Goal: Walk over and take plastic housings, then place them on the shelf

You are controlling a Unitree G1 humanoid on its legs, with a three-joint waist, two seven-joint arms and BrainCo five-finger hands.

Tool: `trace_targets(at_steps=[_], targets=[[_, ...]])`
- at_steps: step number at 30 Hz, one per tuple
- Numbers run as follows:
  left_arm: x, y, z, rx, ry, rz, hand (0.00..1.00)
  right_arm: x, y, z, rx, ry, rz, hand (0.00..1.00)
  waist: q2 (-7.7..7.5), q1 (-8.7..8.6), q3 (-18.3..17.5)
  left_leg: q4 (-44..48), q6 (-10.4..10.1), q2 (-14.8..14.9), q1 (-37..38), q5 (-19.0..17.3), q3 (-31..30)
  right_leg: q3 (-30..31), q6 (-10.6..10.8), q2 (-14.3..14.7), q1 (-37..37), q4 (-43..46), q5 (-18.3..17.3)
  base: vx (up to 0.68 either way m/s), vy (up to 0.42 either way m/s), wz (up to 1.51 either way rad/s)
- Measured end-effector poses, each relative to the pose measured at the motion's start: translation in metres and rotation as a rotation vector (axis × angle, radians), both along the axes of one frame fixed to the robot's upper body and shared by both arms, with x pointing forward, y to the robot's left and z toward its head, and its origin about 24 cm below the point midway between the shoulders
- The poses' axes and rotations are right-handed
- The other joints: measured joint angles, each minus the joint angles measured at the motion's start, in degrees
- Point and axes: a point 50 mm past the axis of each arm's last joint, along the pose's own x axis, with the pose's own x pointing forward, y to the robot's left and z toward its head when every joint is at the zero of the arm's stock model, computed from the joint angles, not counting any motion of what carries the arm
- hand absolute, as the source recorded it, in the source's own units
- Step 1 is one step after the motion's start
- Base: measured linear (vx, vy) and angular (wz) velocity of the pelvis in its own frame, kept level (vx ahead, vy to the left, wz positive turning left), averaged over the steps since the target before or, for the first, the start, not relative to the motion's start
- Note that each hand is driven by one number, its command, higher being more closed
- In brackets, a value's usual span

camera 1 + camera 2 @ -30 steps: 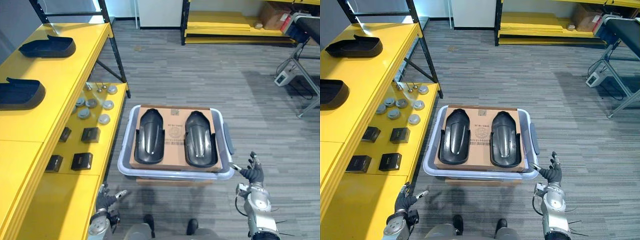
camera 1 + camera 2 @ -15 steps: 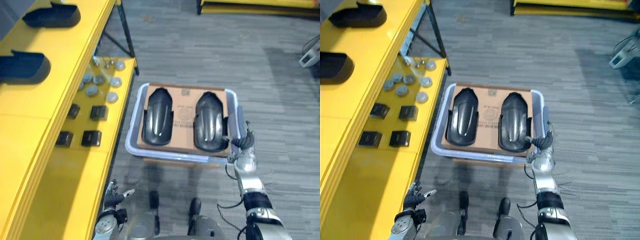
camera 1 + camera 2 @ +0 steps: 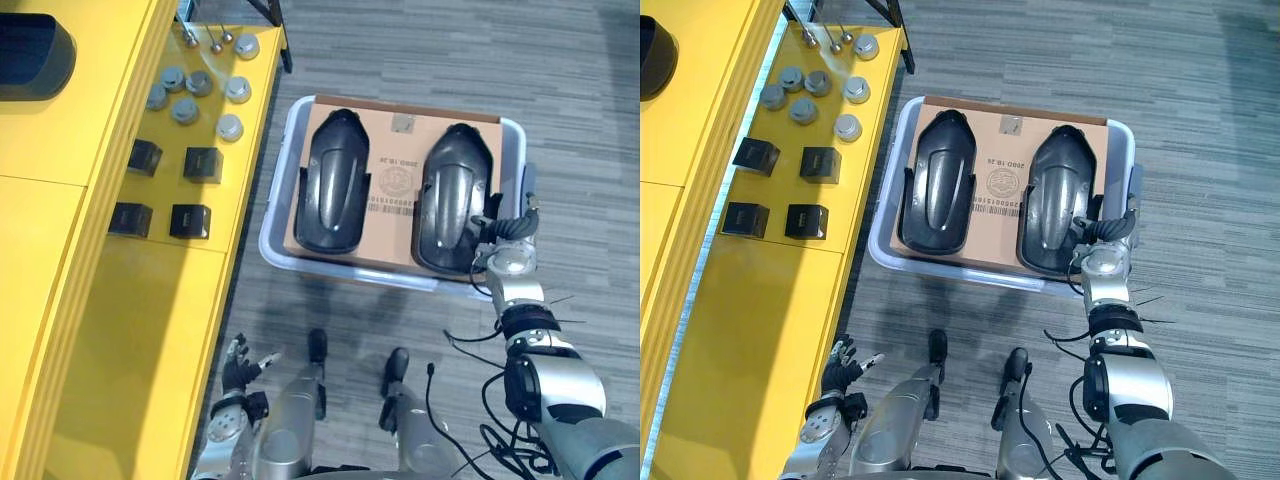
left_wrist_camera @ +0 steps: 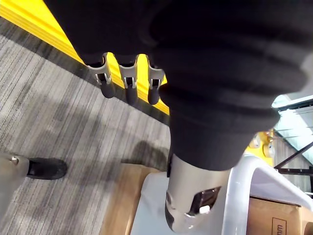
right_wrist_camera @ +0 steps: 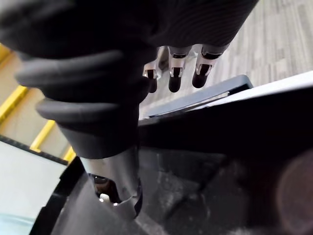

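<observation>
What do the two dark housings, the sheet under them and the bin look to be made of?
The left housing and the right housing look like moulded plastic, black and semi-gloss, with soft highlights running along their curved shells. The sheet looks like cardboard, going by its matte tan face and printed stamp. The bin is probably plastic too: pale, with a smooth rounded rim.

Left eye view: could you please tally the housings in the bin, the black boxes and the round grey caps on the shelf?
Housings: 2
Black boxes: 4
Grey caps: 7
Total: 13
</observation>
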Motion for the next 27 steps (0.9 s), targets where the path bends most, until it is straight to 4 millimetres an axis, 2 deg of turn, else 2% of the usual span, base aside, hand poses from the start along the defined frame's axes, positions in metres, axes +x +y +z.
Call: trace_targets(at_steps=[11, 18, 23, 25, 27], targets=[[0.000, -0.006, -0.001, -0.021, 0.004, -0.014, 0.00, 0.000, -0.001, -0.001, 0.037, -0.013, 0.013, 1.00, -0.03, -0.03, 0.02, 0.08, -0.02, 0.26, 0.01, -0.01, 0.22, 0.75, -0.24, 0.15, -0.78, 1.18, -0.19, -0.02, 0.002, -0.03], [0.000, -0.008, -0.001, -0.024, 0.005, -0.022, 0.00, -0.010, 0.004, -0.011, 0.020, -0.034, 0.046, 1.00, -0.10, -0.02, 0.01, -0.52, -0.15, 0.24, 1.08, 0.12, 0.23, 0.71, -0.29, 0.13, -0.06, 1.38, -0.23, 0.00, 0.000, 0.00], [0.002, -0.009, 0.002, -0.029, -0.012, -0.028, 0.00, -0.028, 0.022, -0.017, 0.018, -0.116, 0.110, 1.00, -0.53, -0.20, -0.25, -2.74, -0.64, 0.21, 3.35, 0.93, 0.15, 0.69, -0.25, 0.08, 1.17, 1.38, -0.43, 0.00, 0.000, 0.00], [0.001, -0.009, 0.004, -0.030, -0.018, -0.030, 0.00, -0.037, 0.028, -0.021, 0.027, -0.142, 0.121, 1.00, -1.01, -0.33, -0.93, -3.87, -0.90, 0.22, 3.97, 1.38, 0.00, 0.58, -0.20, 0.10, 1.28, 1.38, -0.47, 0.00, -0.008, 0.03], [0.001, -0.010, 0.008, -0.033, -0.032, -0.034, 0.00, -0.052, 0.034, -0.029, 0.029, -0.152, 0.127, 1.00, -2.16, -0.45, -2.92, -5.18, -0.69, 0.25, 4.86, 1.89, -0.32, 0.23, -0.08, 0.14, 1.84, 1.21, -0.76, 0.04, -0.022, 0.07]])
